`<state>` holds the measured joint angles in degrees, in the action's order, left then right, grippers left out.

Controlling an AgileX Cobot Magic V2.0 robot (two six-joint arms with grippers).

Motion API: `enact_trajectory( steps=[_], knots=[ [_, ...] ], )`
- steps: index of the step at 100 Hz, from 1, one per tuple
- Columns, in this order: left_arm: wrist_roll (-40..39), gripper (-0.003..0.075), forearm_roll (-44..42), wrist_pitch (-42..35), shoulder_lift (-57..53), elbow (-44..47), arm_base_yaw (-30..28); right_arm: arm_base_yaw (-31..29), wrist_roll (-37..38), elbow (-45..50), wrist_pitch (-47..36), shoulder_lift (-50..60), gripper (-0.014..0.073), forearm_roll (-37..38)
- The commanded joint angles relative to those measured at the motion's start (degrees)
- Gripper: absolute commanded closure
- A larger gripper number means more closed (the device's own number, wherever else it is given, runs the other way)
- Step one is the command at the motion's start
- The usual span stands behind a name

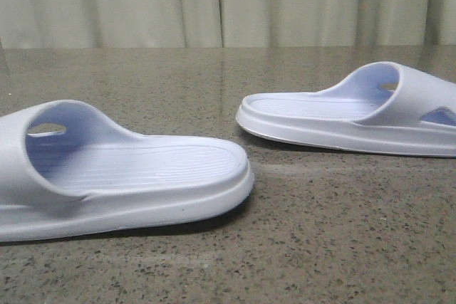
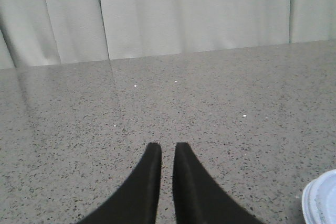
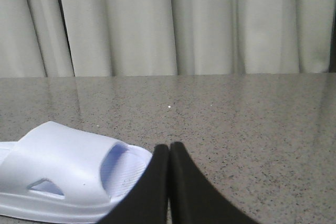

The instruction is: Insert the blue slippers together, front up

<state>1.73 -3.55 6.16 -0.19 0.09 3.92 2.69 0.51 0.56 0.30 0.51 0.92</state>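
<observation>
Two pale blue slippers lie sole-down and apart on the speckled grey table. One slipper [image 1: 121, 176] is near the front left, its strap at the left. The other slipper [image 1: 349, 112] lies farther back on the right, its strap at the right. No gripper shows in the front view. In the left wrist view my left gripper [image 2: 168, 148] hovers over bare table with its fingers a narrow gap apart and nothing between them; a slipper edge [image 2: 321, 200] shows at the corner. My right gripper [image 3: 169, 146] is shut and empty, just beside a slipper [image 3: 68, 177].
A pale curtain [image 1: 228, 1] hangs along the far edge of the table [image 1: 320, 247]. Bare speckled tabletop lies between the two slippers and in front of them.
</observation>
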Motion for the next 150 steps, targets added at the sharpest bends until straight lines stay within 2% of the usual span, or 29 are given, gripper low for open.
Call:
enact_trajectory(
  steps=[1,62,120,127,144,150],
  knots=[
    [-0.6,0.0704,0.6,-4.7,-1.7,0.5,-0.1,-0.3,-0.1,1.2,-4.2,1.3,0.0701,0.5],
    [-0.6,0.0704,0.6,-4.7,-1.7,0.5,-0.1,-0.3,-0.1,1.2,-4.2,1.3,0.0701,0.5],
    [-0.6,0.0704,1.0,-8.1,-1.7,0.5,-0.1,-0.3,-0.1,1.2,-4.2,1.3,0.0701,0.1],
    [-0.6,0.0704,4.9,-8.7,-1.7,0.5,-0.1,-0.3,-0.1,1.2,-4.2,1.3,0.0701,-0.9],
    [-0.6,0.0705,26.7,-9.0,-1.7,0.5,-0.1,-0.3,-0.1,1.1,-4.2,1.3,0.0700,-3.1],
    [-0.6,0.0705,31.5,-8.8,-1.7,0.2,-0.1,-0.3,-0.1,0.5,-3.7,1.3,0.0700,-3.8]
  ],
)
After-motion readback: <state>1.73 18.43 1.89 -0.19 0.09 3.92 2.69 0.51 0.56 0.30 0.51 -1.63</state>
